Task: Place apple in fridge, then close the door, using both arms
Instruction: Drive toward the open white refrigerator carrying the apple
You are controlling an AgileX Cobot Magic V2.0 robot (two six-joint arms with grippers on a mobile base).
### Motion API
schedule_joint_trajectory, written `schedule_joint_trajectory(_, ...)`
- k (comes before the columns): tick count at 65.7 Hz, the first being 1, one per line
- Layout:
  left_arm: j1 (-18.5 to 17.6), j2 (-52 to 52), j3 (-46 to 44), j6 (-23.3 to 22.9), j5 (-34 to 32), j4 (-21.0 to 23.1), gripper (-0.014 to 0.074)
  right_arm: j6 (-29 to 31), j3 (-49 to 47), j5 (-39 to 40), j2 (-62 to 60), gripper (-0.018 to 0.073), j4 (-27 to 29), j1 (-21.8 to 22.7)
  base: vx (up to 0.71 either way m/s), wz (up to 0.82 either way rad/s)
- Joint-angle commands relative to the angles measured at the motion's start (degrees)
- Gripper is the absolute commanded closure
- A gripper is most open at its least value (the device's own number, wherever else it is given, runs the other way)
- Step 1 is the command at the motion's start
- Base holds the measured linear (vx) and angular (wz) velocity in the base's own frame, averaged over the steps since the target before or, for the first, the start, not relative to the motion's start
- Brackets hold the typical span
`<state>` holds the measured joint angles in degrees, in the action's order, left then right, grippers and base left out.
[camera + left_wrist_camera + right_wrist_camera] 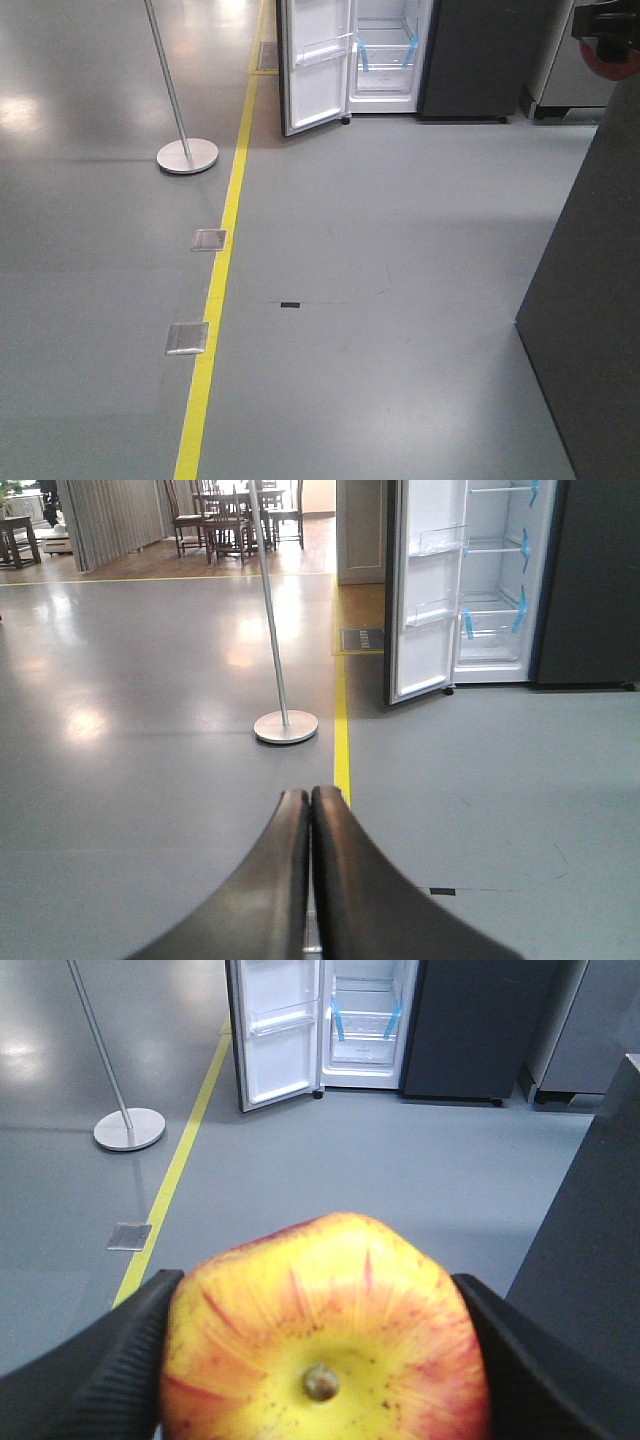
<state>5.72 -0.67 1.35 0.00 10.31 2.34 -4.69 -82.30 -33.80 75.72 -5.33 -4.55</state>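
The apple (325,1330), yellow with red streaks around its stem, fills the bottom of the right wrist view. My right gripper (318,1335) is shut on it, one black finger pressed to each side. Far ahead across the grey floor stands the dark grey fridge (470,55) (470,1025) (590,580), its white inside (385,50) showing blue tape strips. The door (318,65) (425,590) (275,1030) hangs wide open to the left, with clear bins on its white lining. In the left wrist view my left gripper (309,798) is shut with nothing in it, high over the floor.
A metal pole on a round base (187,155) (285,726) (129,1128) stands left of the yellow floor line (222,270). Two floor plates (209,239) (187,337) lie beside the line. A dark cabinet side (595,300) rises at the right. Chairs and a table (225,515) stand far back.
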Motion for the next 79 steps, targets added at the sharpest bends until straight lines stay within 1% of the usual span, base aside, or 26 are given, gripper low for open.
schedule_joint_trajectory(1,-0.07,-0.73,-1.04,0.0,-4.06,0.47,0.0602,0.3,-1.69,4.58,-1.7,0.0395,-0.52,-0.02,0.17,-0.03)
schedule_joint_trajectory(79,-0.07,-0.73,-1.04,0.0,-4.06,0.47,0.0602,0.3,-1.69,4.58,-1.7,0.0395,-0.52,-0.02,0.17,0.0)
